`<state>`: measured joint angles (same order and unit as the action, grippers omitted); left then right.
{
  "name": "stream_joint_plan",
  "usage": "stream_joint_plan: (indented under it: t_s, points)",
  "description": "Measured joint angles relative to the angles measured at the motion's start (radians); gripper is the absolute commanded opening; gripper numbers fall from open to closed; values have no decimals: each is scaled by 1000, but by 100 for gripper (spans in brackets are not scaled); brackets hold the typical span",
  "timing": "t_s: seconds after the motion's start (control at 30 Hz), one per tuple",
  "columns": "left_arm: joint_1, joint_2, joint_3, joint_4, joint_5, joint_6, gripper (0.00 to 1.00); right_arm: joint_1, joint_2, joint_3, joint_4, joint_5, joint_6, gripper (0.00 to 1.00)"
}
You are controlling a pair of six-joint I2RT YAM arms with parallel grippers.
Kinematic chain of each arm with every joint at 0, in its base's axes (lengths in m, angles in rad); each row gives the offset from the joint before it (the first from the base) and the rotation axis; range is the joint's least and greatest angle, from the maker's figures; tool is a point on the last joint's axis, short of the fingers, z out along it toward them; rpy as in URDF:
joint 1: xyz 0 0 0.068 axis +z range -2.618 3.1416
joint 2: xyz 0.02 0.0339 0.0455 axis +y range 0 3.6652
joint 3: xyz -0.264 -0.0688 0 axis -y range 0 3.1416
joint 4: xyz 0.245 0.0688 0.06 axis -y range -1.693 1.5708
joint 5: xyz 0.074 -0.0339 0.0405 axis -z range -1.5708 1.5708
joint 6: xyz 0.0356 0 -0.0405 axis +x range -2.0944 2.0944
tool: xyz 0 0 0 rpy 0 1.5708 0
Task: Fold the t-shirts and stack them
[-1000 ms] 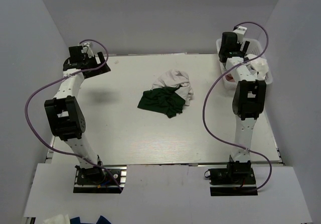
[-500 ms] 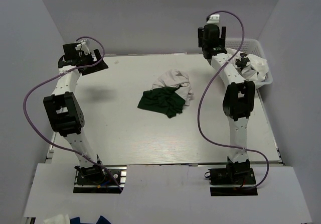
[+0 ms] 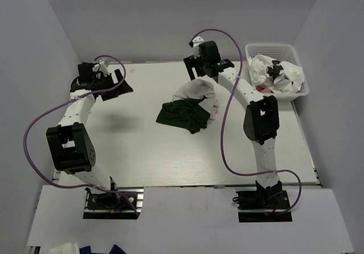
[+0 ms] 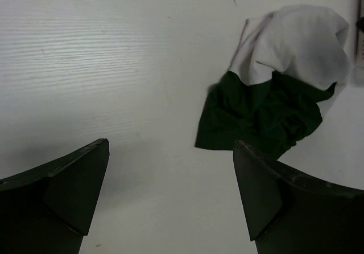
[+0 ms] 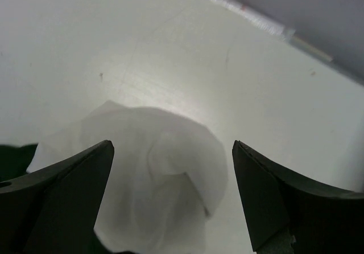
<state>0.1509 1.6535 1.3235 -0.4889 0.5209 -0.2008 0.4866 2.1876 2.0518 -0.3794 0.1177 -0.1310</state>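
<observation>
Pale grey walls box in the white tabletop (image 3: 142, 146), where a white t-shirt (image 3: 199, 90) lies crumpled near the middle, overlapping a dark green t-shirt (image 3: 182, 116). Other t-shirts (image 3: 278, 72) fill the basket (image 3: 272, 45) at the far right. Above the white heap hovers the right pincer (image 5: 172, 147), jaws spread and empty. The left pincer (image 4: 170, 144), likewise agape and empty, hangs well apart at the far left. Likely trouble: a pinch into bunched folds catches several layers, or drags the green one along, since the two touch.
</observation>
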Motion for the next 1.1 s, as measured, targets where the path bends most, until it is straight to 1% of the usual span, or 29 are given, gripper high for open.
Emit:
stream_joint_plan:
  t_s: [0.1,0.23,0.27,0.3,0.33,0.37,0.4,0.5,0.7,0.8,0.87,0.9,0.93,0.97,1.0,1.03,1.07,1.1]
  points:
    - [-48,-33,-31,0,-1,-12,100,5,-15,-76,-37,-23,47,90]
    - [-133,-28,-59,-5,-15,-22,100,-5,-25,-174,-89,-15,119,90]
    - [-153,-21,-59,-10,-18,-23,100,-7,-25,-189,-107,-12,133,88]
    - [-172,-13,-59,-11,-21,-23,100,-9,-24,-196,-121,-10,145,83]
    - [-190,-7,-59,-12,-25,-23,100,-11,-25,-200,-132,-9,154,75]
    - [-206,-3,-59,-12,-34,-23,100,-12,-25,-201,-140,-10,163,61]
    - [-221,4,-59,-12,-43,-23,100,-12,-25,-201,-142,-16,170,27]
    - [-258,35,-48,-14,-72,-26,100,-8,-30,-207,-140,-42,203,0]
    - [-350,141,-24,-15,-145,-48,100,-6,-138,-330,-92,-98,254,0]
    - [-389,183,-24,-24,-190,-63,100,-7,-180,-340,-84,-116,278,0]
    - [-414,217,-9,-42,-222,-71,95,-7,-202,-346,-79,-122,299,0]
    - [-425,240,5,-52,-238,-72,95,-7,-207,-347,-79,-122,306,0]
    - [-436,261,19,-60,-254,-74,94,-7,-210,-347,-79,-122,315,12]
    - [-449,279,28,-63,-269,-75,93,-8,-212,-347,-79,-122,325,17]
    - [-460,298,34,-68,-289,-78,91,-8,-212,-347,-80,-121,335,19]
    - [-472,311,35,-72,-307,-78,90,-8,-212,-348,-83,-121,342,26]
    - [-485,314,43,-81,-325,-79,88,-9,-212,-349,-86,-119,349,29]
    - [-500,314,46,-83,-344,-80,81,-9,-212,-351,-89,-113,357,33]
